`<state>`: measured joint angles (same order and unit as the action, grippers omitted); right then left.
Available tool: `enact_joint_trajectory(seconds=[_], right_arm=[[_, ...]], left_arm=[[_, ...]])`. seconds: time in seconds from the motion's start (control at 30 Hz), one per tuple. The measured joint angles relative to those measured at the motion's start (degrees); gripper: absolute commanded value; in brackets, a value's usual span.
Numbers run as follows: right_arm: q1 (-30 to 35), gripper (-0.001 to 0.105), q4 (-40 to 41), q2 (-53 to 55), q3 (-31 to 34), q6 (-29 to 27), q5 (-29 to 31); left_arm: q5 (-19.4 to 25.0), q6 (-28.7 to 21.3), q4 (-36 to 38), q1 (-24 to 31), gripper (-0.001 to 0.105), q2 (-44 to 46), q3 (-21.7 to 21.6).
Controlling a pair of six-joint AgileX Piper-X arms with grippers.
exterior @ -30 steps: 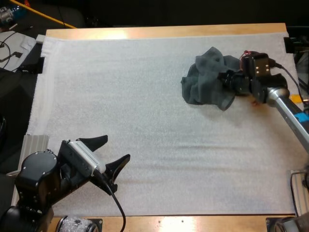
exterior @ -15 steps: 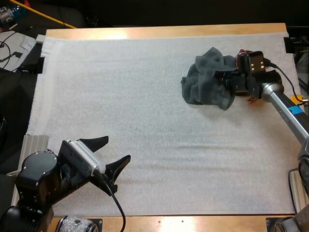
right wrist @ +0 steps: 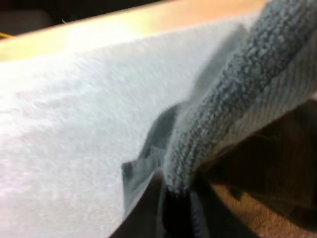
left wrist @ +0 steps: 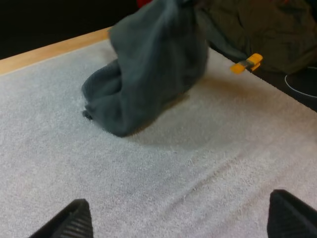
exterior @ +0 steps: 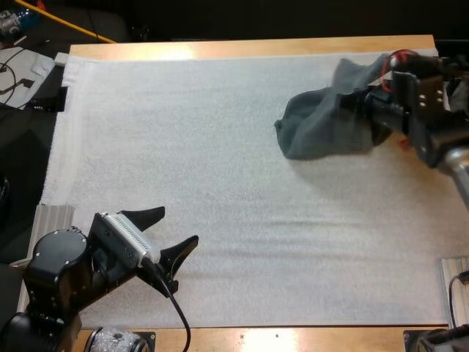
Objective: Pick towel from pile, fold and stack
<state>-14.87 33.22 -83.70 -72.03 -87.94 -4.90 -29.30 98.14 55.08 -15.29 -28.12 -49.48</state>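
Note:
A dark grey-green towel [exterior: 322, 121] hangs partly lifted at the far right of the white mat [exterior: 220, 183], its lower end still on the mat. My right gripper [exterior: 370, 92] is shut on the towel's upper edge and holds it above the mat. In the right wrist view the towel [right wrist: 237, 99] is pinched between the fingers [right wrist: 176, 210]. The left wrist view looks across the mat at the towel [left wrist: 148, 74], raised and stretched upward. My left gripper [exterior: 172, 235] stands open near the mat's front left, far from the towel, with nothing between its fingers [left wrist: 74, 220].
The wooden table edge [exterior: 249, 48] runs along the far side, just behind the towel. A ribbed grey block [exterior: 53, 218] sits at the mat's left edge near my left arm. Open mat lies between the two arms.
My right gripper has closed on the towel and lifted it up and to the right, stretching the crumpled heap out. The left arm has not moved.

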Motion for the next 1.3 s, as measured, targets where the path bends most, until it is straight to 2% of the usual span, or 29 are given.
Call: enact_joint_trajectory(seconds=[0.1, 0.13, 0.23, 0.43, 0.73, 0.83, 0.87, 0.93, 0.97, 1.07, 1.3], right_arm=[[0.03, 0.001, 1.4, 3.32, 0.0, -0.23, 0.0], [-0.06, 0.0, 3.12, 7.7, 0.0, -0.23, -0.4], [-0.11, 0.001, 3.95, 8.63, -0.28, -0.26, -0.41], [-2.45, 0.0, 11.73, 15.78, -0.05, -0.31, -1.5], [-14.85, 0.001, 21.58, 22.02, -0.23, 1.36, -2.93], [-19.8, 0.0, 23.46, 22.03, -0.23, 3.14, -2.95], [-24.41, 0.0, 24.61, 22.03, -0.23, 5.1, -2.95], [-25.24, 0.0, 24.89, 22.03, -0.23, 5.62, -2.95], [-29.04, 0.0, 26.08, 22.03, 0.25, 7.97, -2.95], [-29.83, 0.001, 26.15, 22.09, 0.23, 8.56, -2.88], [-38.1, 0.001, 26.04, 19.73, -0.02, 12.05, -0.05]], left_arm=[[0.0, 0.0, 0.0, 0.0, 0.07, 0.0, 0.0], [-0.11, 0.0, 0.0, 0.0, 0.07, 0.0, 0.0], [-0.16, 0.1, 0.0, 0.0, 0.07, 0.0, 0.0], [-0.72, 0.22, 0.0, 0.0, 0.07, 0.0, 0.0], [-0.92, 0.35, 0.0, 0.0, 0.07, 0.0, 0.0], [-0.92, 0.35, 0.0, 0.0, 0.07, 0.0, 0.0], [-0.92, 0.35, 0.11, 0.0, 0.07, 0.0, 0.0], [-0.92, 0.35, 0.08, 0.0, 0.07, 0.0, 0.0], [-0.92, 0.35, 0.07, 0.0, 0.07, 0.0, 0.0], [-0.92, 0.35, 0.07, 0.0, 0.069, 0.0, 0.0], [-1.05, 0.42, 0.07, 0.0, 0.07, 0.0, 0.0]])
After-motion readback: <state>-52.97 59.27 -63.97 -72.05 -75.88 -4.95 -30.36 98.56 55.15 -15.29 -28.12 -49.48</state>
